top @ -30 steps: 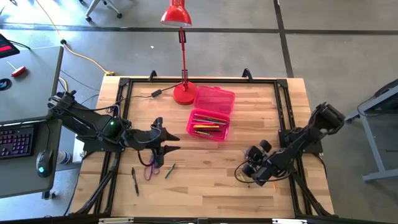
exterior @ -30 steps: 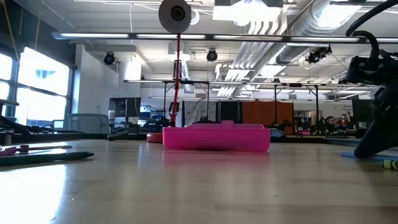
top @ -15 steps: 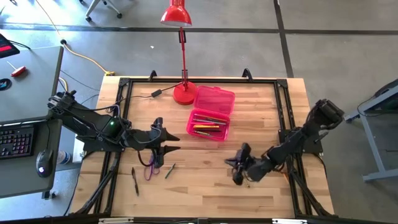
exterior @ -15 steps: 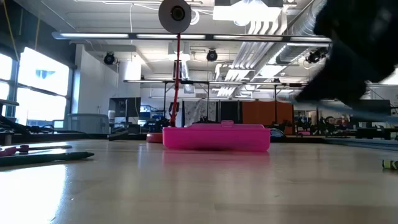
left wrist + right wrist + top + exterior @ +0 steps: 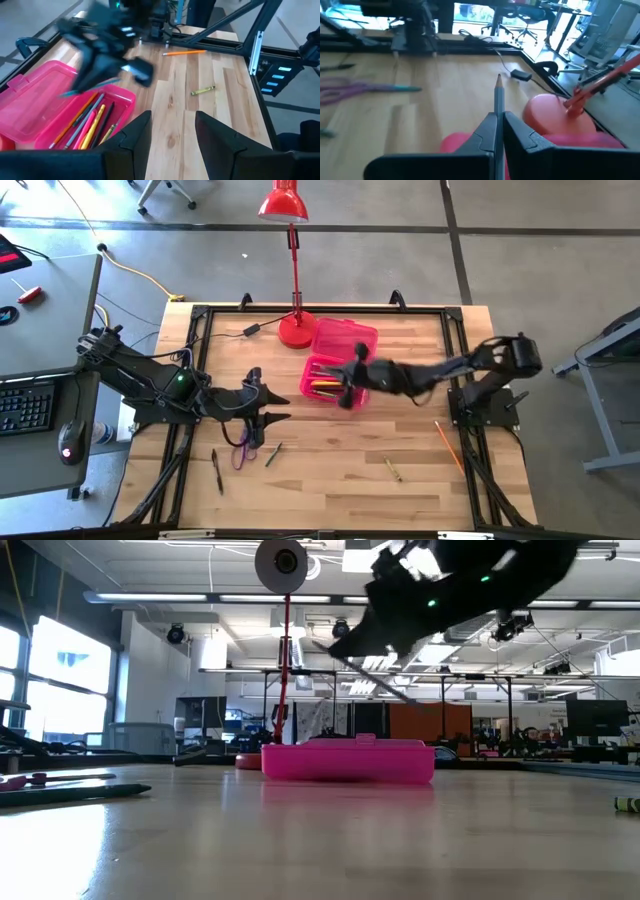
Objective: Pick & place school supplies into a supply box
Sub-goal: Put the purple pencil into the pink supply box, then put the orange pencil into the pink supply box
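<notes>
The supply box (image 5: 338, 366) is a pink case lying open near the table's middle, with several pens and pencils in its tray (image 5: 95, 117). My right gripper (image 5: 350, 383) hovers above the tray, shut on a thin grey pencil (image 5: 498, 95). My left gripper (image 5: 266, 416) waits open to the left of the box, and its fingers (image 5: 137, 132) touch nothing. Just nearer than it, purple scissors (image 5: 241, 452), a green pen (image 5: 273, 453) and a black pen (image 5: 217, 470) lie flat. An orange pencil (image 5: 447, 442) and an olive crayon (image 5: 392, 469) lie on the right. My right gripper pinches the grey pencil between its two fingers (image 5: 517, 127). The pencil (image 5: 375, 680) lies along the fingers, and its pointed end (image 5: 498, 80) sticks out past the fingertips. It is lifted clear and slants in the air above the box.
A red desk lamp stands with its base (image 5: 297, 330) at the box's far left corner, and a black cable (image 5: 240, 332) runs from it. A dark metal frame (image 5: 455, 370) borders the table. Bare wood lies between the box and the near edge.
My right gripper has left the near right part of the table, where it was low over the wood. It has risen and swung left and toward the far edge, carrying the pencil over the supply box. The crayon and orange pencil have come into view where it was.
</notes>
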